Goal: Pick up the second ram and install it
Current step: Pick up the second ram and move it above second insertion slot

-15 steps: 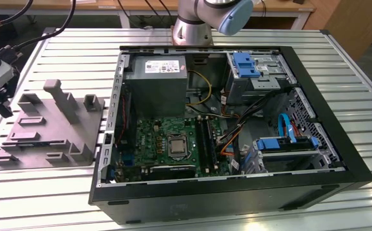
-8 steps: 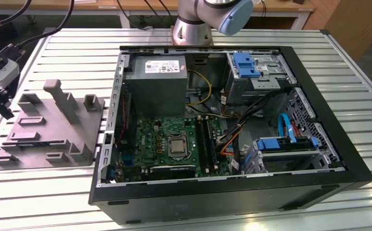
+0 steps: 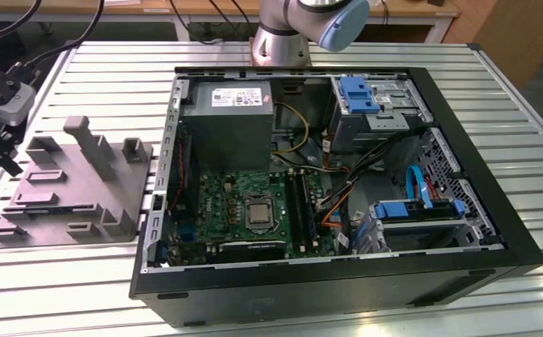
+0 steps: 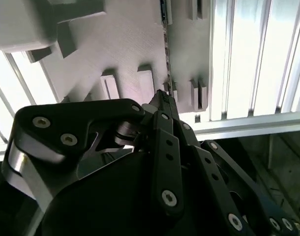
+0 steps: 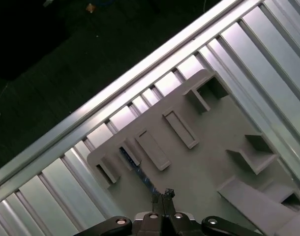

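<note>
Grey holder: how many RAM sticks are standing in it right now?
1. The second ram stands on edge in a slot of the grey holder, its end meeting the gripper. The other slots seen look bare; the gripper may hide part.

Open black computer case [image 3: 346,288] on slatted metal table [image 3: 468,91]; grey fixture block [image 3: 66,200] beside it, exterior view's left.

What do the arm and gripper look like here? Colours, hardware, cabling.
Silver-grey tubular arm with a light-blue joint cap. Matte black linkage gripper studded with silver screw heads. Black cables run toward the wrist in the exterior view.
</note>
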Controlling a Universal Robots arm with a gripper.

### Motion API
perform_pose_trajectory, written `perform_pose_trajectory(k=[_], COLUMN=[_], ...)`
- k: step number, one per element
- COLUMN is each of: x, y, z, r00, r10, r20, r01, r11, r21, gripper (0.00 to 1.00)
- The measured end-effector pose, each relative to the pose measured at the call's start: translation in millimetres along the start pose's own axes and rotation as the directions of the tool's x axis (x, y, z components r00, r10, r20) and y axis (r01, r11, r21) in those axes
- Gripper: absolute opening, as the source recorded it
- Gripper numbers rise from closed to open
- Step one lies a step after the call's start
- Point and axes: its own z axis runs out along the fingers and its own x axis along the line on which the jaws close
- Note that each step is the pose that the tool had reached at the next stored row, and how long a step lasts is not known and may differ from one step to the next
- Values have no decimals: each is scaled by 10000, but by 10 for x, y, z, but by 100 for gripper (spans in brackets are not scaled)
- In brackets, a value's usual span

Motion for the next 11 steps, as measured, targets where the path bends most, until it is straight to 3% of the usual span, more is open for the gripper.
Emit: perform_pose_trajectory(k=[6,11], x=[0,0], y=[-1,-2], z=[39,71], r00=[9941,9800], r10=[-1087,-1991], r20=[-33,-60], r01=[1087,1991], r11=[9941,9800], r21=[-9,-19], gripper=[10,10])
